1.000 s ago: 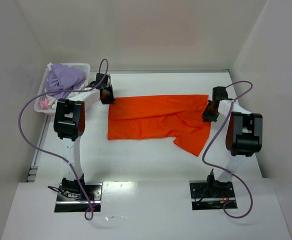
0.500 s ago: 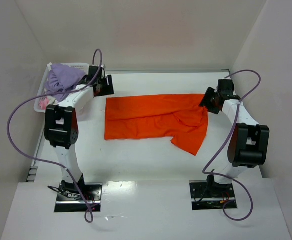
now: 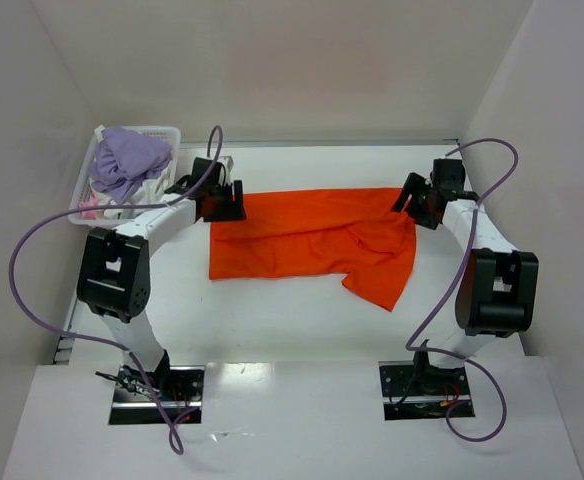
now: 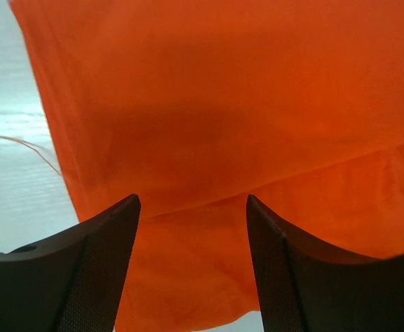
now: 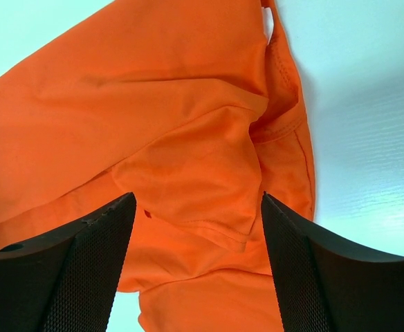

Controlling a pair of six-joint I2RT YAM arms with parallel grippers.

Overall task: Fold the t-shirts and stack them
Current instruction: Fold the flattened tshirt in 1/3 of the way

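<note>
Under the left gripper (image 4: 191, 200) and right gripper (image 5: 197, 197): one soft orange t-shirt (image 3: 302, 235).
Both wide open, holding nothing; shirt looks light and floppy, so pinch its edges.

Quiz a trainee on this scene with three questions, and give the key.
1. True or false: the orange t-shirt is already folded into a neat small square.
2. The left gripper and the right gripper are: A both open over the shirt; B both shut on the shirt; C one open, one shut.
3. Fill in: the purple cloth lies in the white ____.
Key: 1 false; 2 A; 3 basket.
</note>
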